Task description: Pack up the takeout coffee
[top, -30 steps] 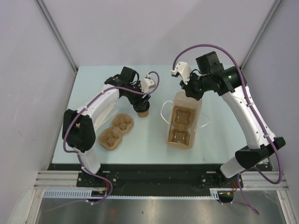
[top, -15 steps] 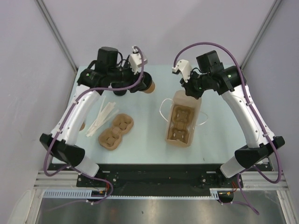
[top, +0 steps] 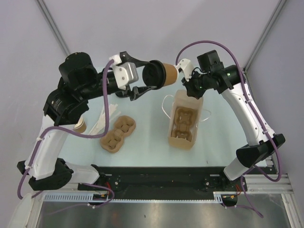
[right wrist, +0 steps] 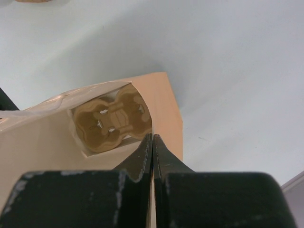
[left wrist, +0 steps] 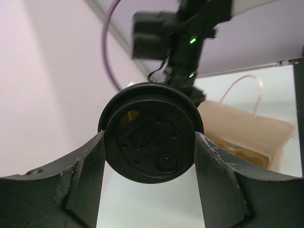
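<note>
Left gripper clamps the takeout coffee sideways, held high beside the paper bag mouth; right gripper pinches the paper bag rim, jaws fully closed

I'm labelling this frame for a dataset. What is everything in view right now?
takeout coffee: 1, brown with a black lid, held sideways in the air above the bag's far end
paper bag: 1, tan, open, right side of the table
bagged carrier: 1, brown, inside the bag
loose carrier: 1, brown, on the table, left
white strips: a few, beside the loose carrier
tan cup: 1, far left, partly hidden
table: 1, pale blue-green
left gripper: black, gripping the coffee
right gripper: black, pinching the bag's rim
</note>
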